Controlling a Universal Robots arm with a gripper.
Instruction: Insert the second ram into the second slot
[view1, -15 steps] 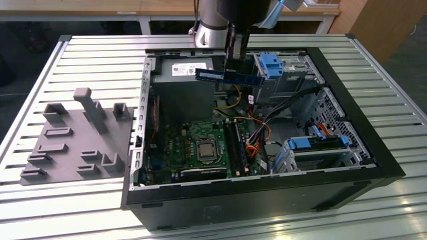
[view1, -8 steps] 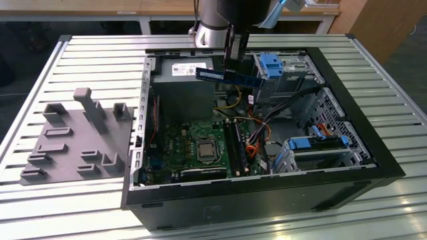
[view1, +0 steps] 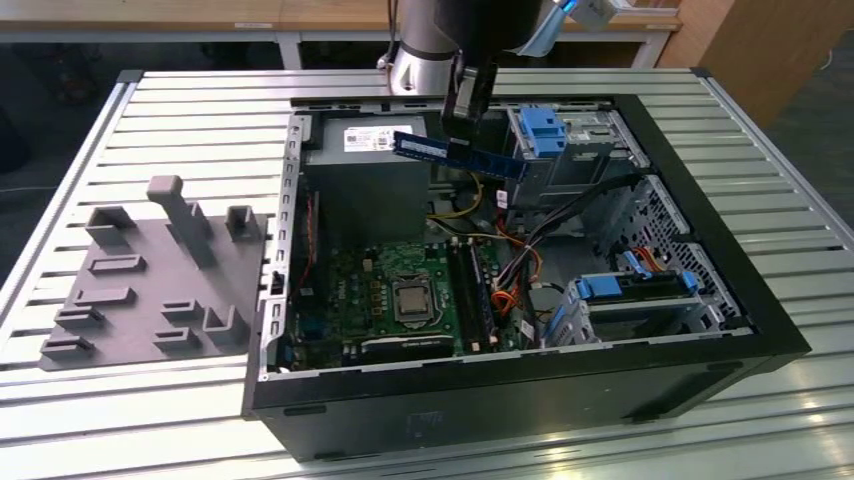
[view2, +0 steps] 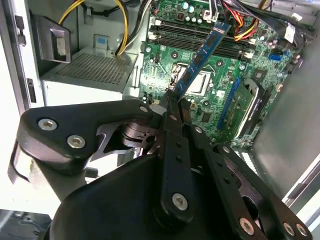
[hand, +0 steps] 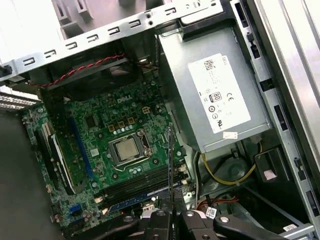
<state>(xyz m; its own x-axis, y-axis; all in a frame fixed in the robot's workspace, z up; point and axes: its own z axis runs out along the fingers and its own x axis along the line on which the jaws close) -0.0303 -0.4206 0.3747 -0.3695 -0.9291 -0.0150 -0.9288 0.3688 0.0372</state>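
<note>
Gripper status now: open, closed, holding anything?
Gripper: closed on the thin blue circuit-board RAM stick, above the open black computer case.

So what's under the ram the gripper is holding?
In the second wrist view the ram, pinched in the gripper, hangs over the motherboard: the socket and slots show beneath it. The strip of board right behind it is covered.

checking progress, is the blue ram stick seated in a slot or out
Out. The gripper holds the second ram in the air above the open case, clear of the motherboard slots.
</note>
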